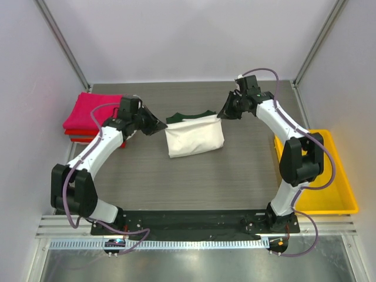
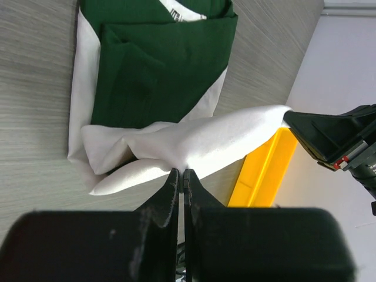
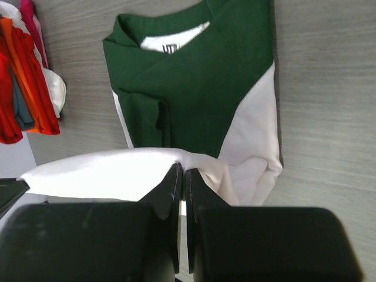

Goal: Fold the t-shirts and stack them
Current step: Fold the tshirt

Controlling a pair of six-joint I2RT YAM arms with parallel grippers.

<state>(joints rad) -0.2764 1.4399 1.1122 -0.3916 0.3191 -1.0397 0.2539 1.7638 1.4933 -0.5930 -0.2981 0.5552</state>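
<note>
Near the middle of the bench [image 1: 229, 182] lies the cream-white shirt [image 1: 194, 141], half folded. Its lifted edge runs left to right between both arms. The pink and red stack [image 1: 88, 114] sits at the far left corner, nearer the left arm. The left gripper [image 2: 181, 176] and the right gripper [image 3: 181, 173] each pinch that white edge tight.

Both arms bend inward, facing each other. Left gripper [image 1: 159, 126] and right gripper [image 1: 221, 116] are each pinched tight on the cream-white t-shirt [image 1: 194, 140].
</note>
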